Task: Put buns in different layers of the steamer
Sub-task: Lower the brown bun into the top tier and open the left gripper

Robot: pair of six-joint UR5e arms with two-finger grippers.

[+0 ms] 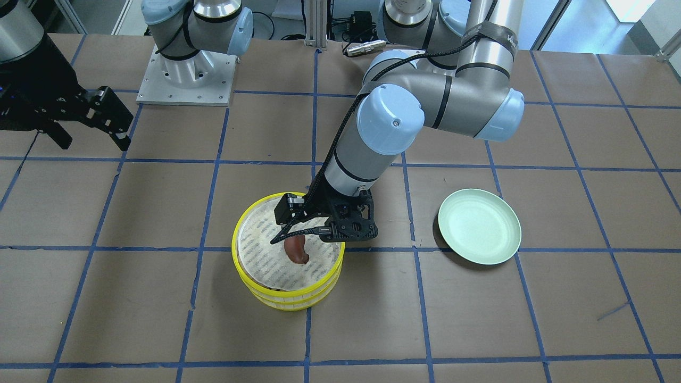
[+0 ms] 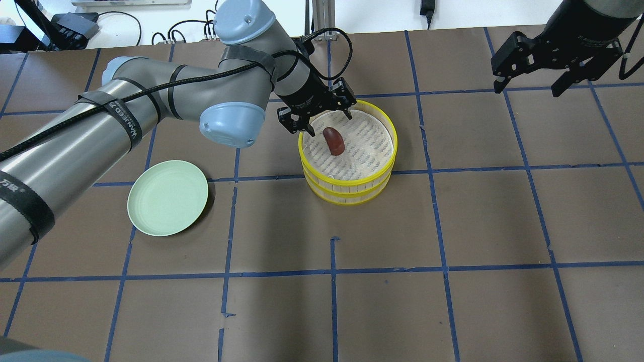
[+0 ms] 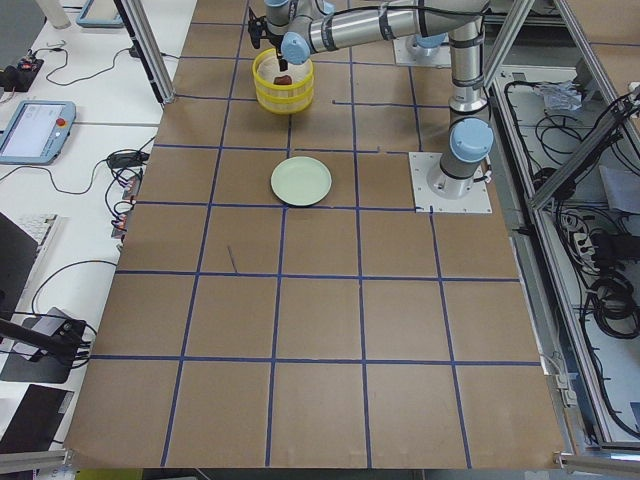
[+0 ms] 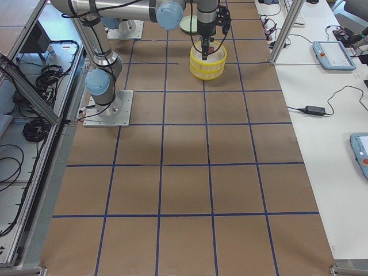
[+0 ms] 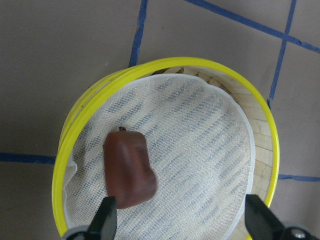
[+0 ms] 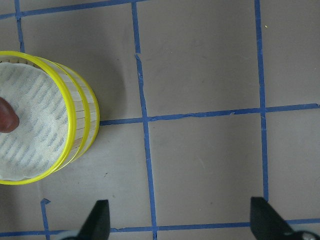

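Observation:
The two steamer layers are stacked. The top layer [image 2: 390,131] sits on the lower one [image 2: 352,195]. The dark reddish-brown bun [image 2: 333,141] lies on the top layer's mesh cloth, left of centre. It also shows in the left wrist view [image 5: 127,170] and the front view [image 1: 296,250]. My left gripper [image 2: 329,123] is open and empty just above the bun, one finger on each side [image 5: 182,217]. My right gripper [image 2: 528,88] is open and empty, high at the far right, away from the steamer [image 6: 75,120]. The white bun is hidden.
A pale green plate [image 2: 167,197] lies empty on the table left of the steamer, beside my left arm's forearm. The brown table [image 2: 453,226] is marked with blue tape lines.

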